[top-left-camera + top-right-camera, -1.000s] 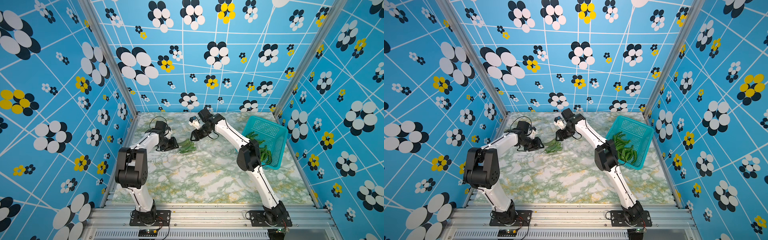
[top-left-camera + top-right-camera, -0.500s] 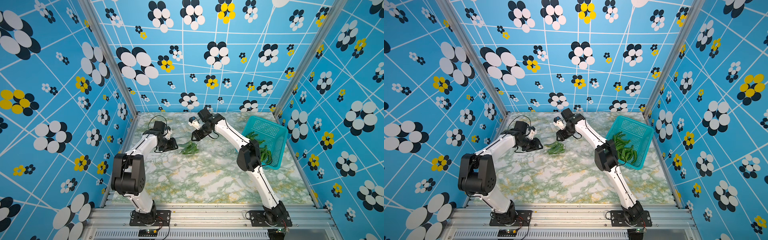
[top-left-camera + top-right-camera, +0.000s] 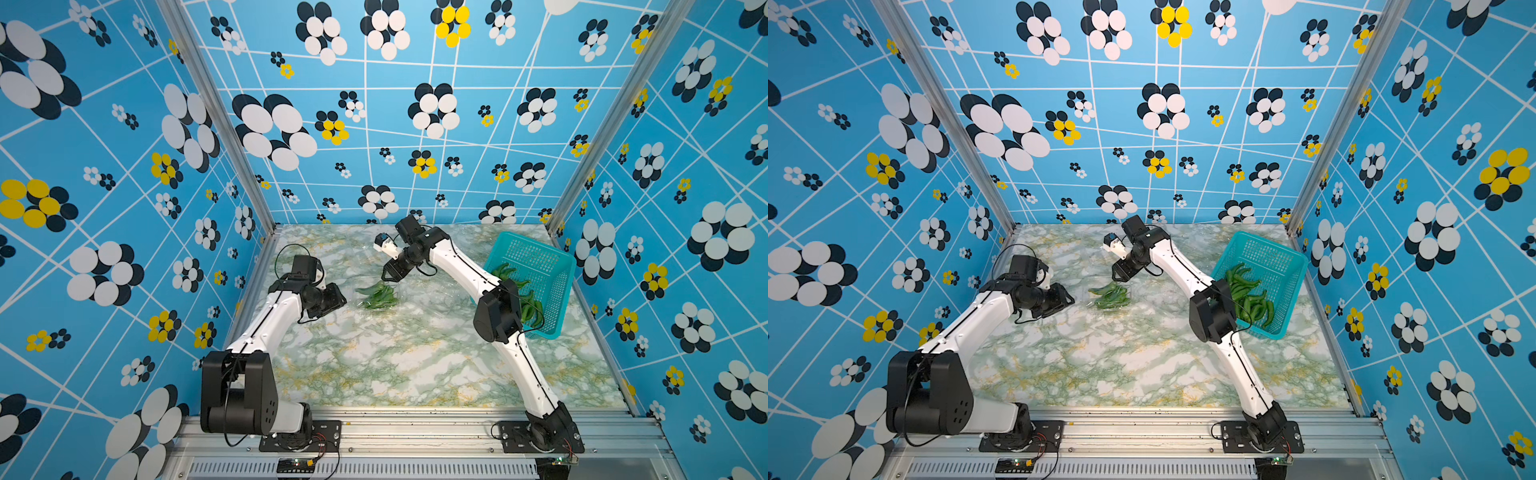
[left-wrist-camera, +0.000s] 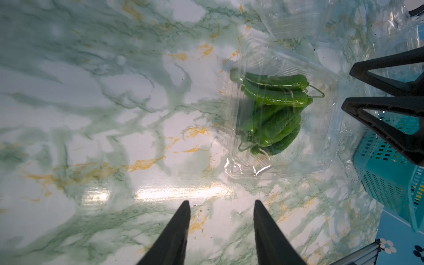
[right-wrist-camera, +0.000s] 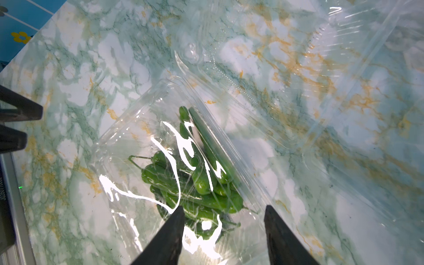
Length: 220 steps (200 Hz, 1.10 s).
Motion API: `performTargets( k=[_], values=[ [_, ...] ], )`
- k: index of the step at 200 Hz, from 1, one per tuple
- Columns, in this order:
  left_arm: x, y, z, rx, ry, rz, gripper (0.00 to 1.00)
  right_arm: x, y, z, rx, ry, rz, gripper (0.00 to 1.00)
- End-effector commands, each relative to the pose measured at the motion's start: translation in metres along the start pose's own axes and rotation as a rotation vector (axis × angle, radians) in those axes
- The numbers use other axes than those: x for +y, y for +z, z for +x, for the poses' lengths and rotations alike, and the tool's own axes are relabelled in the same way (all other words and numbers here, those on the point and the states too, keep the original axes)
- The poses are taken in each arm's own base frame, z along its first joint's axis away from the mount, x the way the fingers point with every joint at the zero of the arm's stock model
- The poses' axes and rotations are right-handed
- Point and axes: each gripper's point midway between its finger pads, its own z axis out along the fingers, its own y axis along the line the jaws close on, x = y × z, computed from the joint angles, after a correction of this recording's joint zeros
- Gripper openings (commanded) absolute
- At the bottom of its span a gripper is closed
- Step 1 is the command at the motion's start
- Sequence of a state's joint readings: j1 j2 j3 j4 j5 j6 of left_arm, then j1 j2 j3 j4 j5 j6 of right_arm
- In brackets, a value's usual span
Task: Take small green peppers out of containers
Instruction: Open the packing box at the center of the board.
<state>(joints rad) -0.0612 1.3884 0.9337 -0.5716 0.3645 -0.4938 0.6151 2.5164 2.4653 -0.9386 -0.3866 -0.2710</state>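
Observation:
Several small green peppers (image 3: 376, 296) (image 3: 1111, 296) lie piled in a clear plastic container (image 4: 252, 169) (image 5: 128, 146) in the middle of the marble table. My left gripper (image 3: 337, 298) (image 4: 221, 204) stands open to the left of it, with only bare marble between its fingers. My right gripper (image 3: 388, 275) (image 5: 223, 210) hangs open just behind and above the container. Its fingers are apart over the near end of the peppers (image 5: 202, 181), seen through the glossy plastic. In the left wrist view the peppers (image 4: 273, 107) lie ahead, with the right gripper's fingers (image 4: 390, 124) beyond them.
A teal perforated basket (image 3: 540, 257) (image 3: 1266, 253) stands tilted at the right, with more green peppers (image 3: 528, 307) (image 3: 1250, 299) in it. Other empty clear plastic (image 5: 344, 57) (image 4: 298, 20) lies on the marble behind and right of the filled container. The blue patterned walls close in three sides.
The left arm's elbow has swung down toward the front left, while its gripper stays almost in place beside the container. The right gripper and the peppers have hardly moved.

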Motion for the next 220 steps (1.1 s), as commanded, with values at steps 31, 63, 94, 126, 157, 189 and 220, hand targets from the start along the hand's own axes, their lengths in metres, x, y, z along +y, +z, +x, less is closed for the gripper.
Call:
performTargets(
  k=[31,63,94,126,157,189,220],
  values=[
    [-0.015,0.013,0.047,0.035,-0.161,0.033,0.46,0.005,0.016,0.007,0.009,-0.02,-0.083,0.57],
    [-0.01,0.027,0.056,0.047,-0.209,0.025,0.45,0.013,0.014,0.012,0.023,-0.013,-0.121,0.57],
    [0.003,0.046,0.058,0.061,-0.257,-0.008,0.44,0.021,0.009,0.022,0.058,0.012,-0.139,0.56],
    [0.013,0.052,0.045,0.005,-0.31,0.006,0.44,0.028,0.0,0.036,0.086,0.022,-0.14,0.56],
    [0.013,0.049,0.037,-0.03,-0.321,0.024,0.44,0.031,-0.003,0.046,0.107,0.028,-0.125,0.56],
    [0.02,0.045,0.034,-0.055,-0.347,0.03,0.44,0.034,-0.008,0.038,0.083,0.034,-0.132,0.56],
    [0.027,0.044,0.031,-0.079,-0.38,0.044,0.4,0.033,-0.008,0.034,0.079,0.041,-0.133,0.57]
  ],
)
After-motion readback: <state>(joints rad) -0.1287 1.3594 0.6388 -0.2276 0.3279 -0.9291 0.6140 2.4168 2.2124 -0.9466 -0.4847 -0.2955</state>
